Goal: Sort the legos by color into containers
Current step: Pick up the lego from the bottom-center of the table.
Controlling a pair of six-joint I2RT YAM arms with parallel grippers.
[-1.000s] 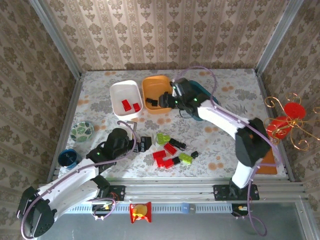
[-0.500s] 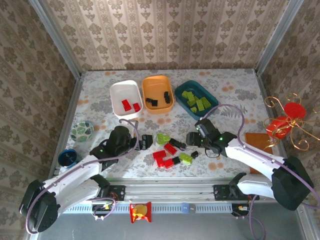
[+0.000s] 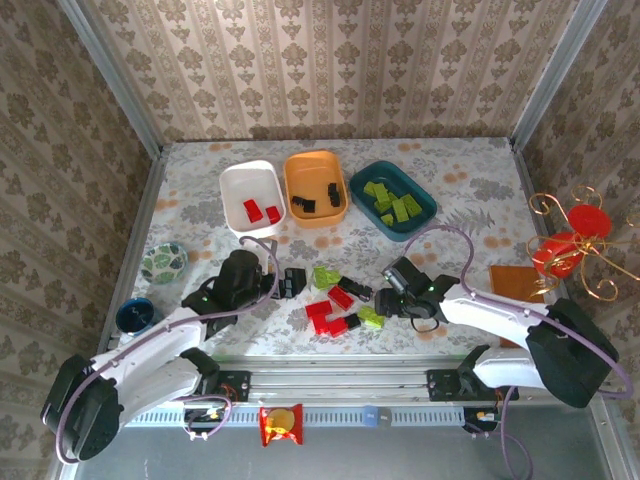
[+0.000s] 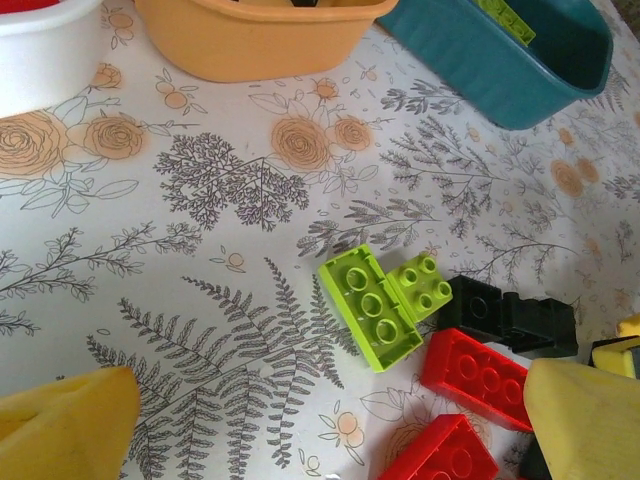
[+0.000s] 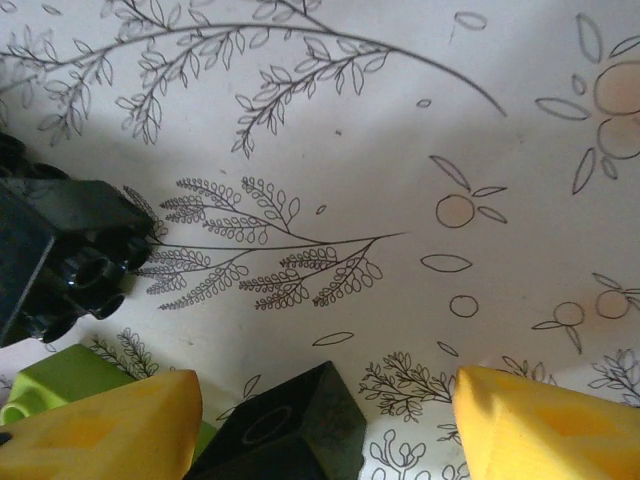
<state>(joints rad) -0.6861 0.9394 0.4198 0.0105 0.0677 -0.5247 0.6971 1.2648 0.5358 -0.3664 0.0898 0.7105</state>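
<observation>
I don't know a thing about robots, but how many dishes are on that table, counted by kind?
Trays: 3 (white tray, orange tray, teal tray)
Small round patterned bowl: 1
Dark blue mug: 1
Total: 5

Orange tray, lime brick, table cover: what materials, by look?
Orange tray: moulded plastic, smooth satin wall, rounded rim. Lime brick: hard glossy plastic, moulded studs catching light. Table cover: printed floral sheet, probably vinyl or oilcloth given the faint sheen; could be coated fabric.
</observation>
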